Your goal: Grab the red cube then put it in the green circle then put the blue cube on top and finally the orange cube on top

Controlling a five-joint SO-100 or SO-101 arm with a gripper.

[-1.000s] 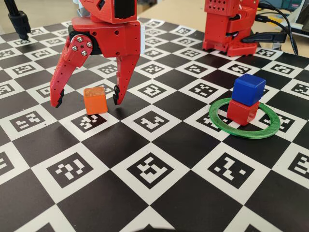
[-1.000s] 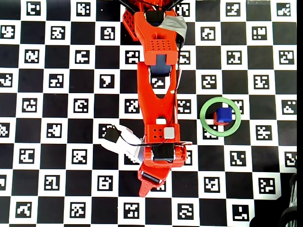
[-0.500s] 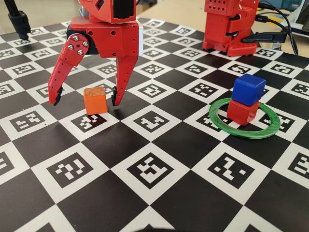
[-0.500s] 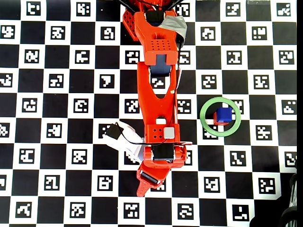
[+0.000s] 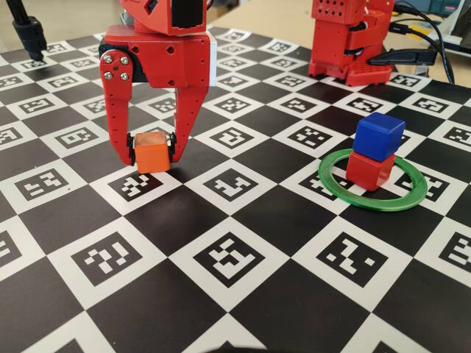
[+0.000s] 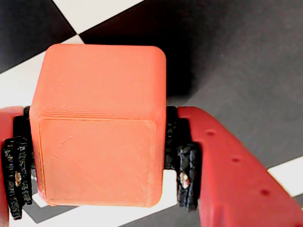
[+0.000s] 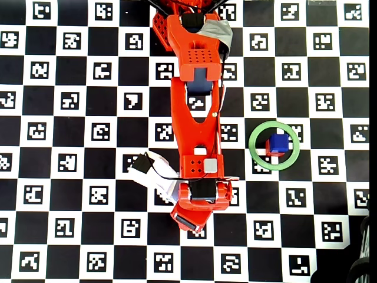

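The checkered surface (image 5: 243, 213), printed with black squares and white squares bearing coded markers, carries everything. In the overhead view the red arm (image 7: 197, 112) reaches down the picture from its base at the top edge, ending to the left of and below the green circle (image 7: 257, 158). In the fixed view the gripper (image 5: 152, 147) stands well to the left of the green circle (image 5: 403, 200), pointing straight down, and its jaws are closed on the orange cube (image 5: 151, 152), one finger against each side. The cube's underside sits at or just above the surface; which, I cannot tell. The wrist view shows the orange cube (image 6: 99, 123) filling about a third of the picture, with the black ridged pads (image 6: 182, 161) pressed to its flanks. The green circle lies flat on the surface, and inside it rests the red cube (image 5: 369, 169), with the blue cube (image 5: 378, 135) stacked on top, turned slightly askew. From overhead the blue cube (image 7: 277, 142) hides nearly all of the red cube (image 7: 269, 151).
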